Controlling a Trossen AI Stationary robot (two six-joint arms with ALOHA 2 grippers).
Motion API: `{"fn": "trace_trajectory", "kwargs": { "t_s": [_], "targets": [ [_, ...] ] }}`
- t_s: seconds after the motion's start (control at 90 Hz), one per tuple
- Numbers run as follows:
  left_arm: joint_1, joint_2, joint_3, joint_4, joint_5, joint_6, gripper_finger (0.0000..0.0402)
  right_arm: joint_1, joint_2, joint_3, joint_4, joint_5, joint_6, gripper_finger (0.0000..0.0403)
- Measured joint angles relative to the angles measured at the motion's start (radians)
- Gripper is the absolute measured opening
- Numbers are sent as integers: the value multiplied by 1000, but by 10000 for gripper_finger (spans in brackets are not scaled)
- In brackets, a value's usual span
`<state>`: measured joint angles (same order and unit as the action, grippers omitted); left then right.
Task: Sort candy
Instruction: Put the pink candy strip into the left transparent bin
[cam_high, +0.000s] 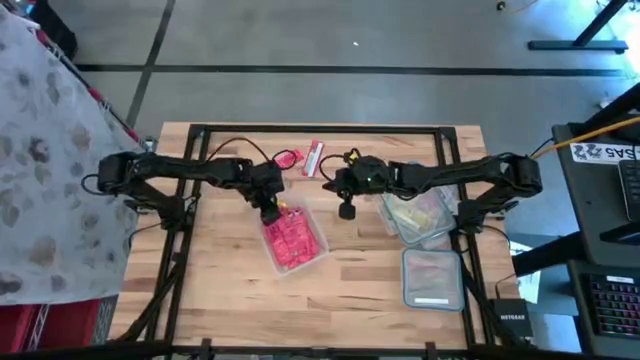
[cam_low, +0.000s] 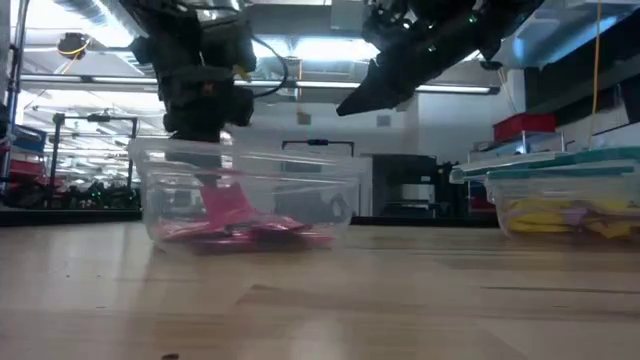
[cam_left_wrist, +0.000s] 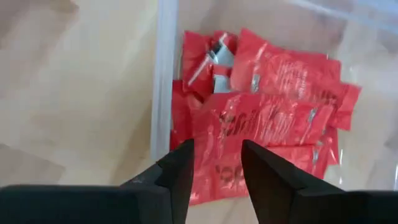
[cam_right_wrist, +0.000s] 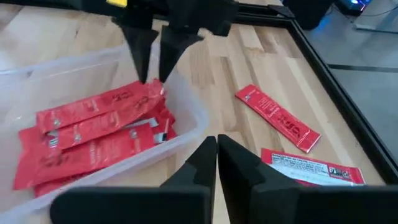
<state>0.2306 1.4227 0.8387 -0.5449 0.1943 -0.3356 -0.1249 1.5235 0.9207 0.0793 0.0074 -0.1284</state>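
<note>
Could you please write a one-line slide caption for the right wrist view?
Left claw, open, above clear plastic tub of red candy packets; two more red packets lie on wooden table.

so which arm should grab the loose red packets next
Right, probably. Its gripper hangs free, fingers together, near the packets on the table. The left gripper is over the red tub.

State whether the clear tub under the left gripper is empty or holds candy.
It holds candy: red packets are piled inside the clear tub, seen through its wall in the low view. The left gripper hangs open above them.
</note>
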Motion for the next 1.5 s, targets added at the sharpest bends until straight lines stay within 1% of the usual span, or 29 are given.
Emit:
{"fn": "trace_trajectory", "kwargs": {
  "t_s": [0.078, 0.222, 0.278, 0.389, 0.444, 0.511, 0.578, 0.633, 0.722, 0.822, 0.911, 1.033, 1.111, 1.178, 1.233, 1.344, 1.378, 1.411, 1.5],
  "targets": [
    [0, -17, 7, 10, -31, 29, 115, 0, 3, 0, -2, 0, 0, 1],
    [6, -37, 47, 4, -141, 49, 112, 0, 21, -1, 8, 0, 0, 1],
    [10, -45, 59, 5, -219, 61, 111, 0, 32, -1, 29, 0, 1, 1],
    [33, -47, 70, 12, -430, 65, 111, 0, 50, 0, 43, 0, 4, 1],
    [68, -41, 70, 14, -481, 76, 111, 0, 53, 0, 35, 0, 5, 1],
    [126, -22, 70, 12, -477, 117, 114, 0, 61, 0, 44, 0, 7, 1],
    [186, -4, 63, 14, -443, 164, 121, 0, 62, -1, 36, 0, 12, 1],
    [239, 14, 52, 43, -384, 205, 129, 0, 64, 0, 43, 0, 12, 1],
    [320, 52, 29, 119, -255, 257, 146, 0, 65, 0, 36, 0, 12, 1],
    [381, 116, 16, 190, -162, 302, 165, 0, 65, 0, 28, 0, 22, 1],
    [407, 187, 9, 235, -138, 339, 175, 0, 65, 0, 26, 0, 23, 1],
    [404, 281, 7, 285, -162, 371, 174, 0, 65, 0, 22, 0, 24, 1],
    [389, 319, 12, 303, -195, 367, 161, 0, 65, 0, 17, 0, 25, 1],
    [368, 330, 12, 298, -223, 364, 135, 0, 65, 0, 18, 0, 25, 1],
    [348, 329, 12, 292, -243, 355, 105, 0, 65, 0, 15, 0, 25, 1],
    [313, 293, 9, 268, -264, 314, 31, 0, 65, 0, 17, 0, 23, 1],
    [303, 278, 8, 255, -268, 291, 17, 0, 65, 0, 17, 0, 22, 1],
    [293, 258, 8, 218, -272, 265, 11, 0, 65, 0, 15, 0, 22, 1],
    [266, 185, 24, 106, -293, 174, 11, 0, 65, 0, 12, 0, 21, 1]
  ]
}}
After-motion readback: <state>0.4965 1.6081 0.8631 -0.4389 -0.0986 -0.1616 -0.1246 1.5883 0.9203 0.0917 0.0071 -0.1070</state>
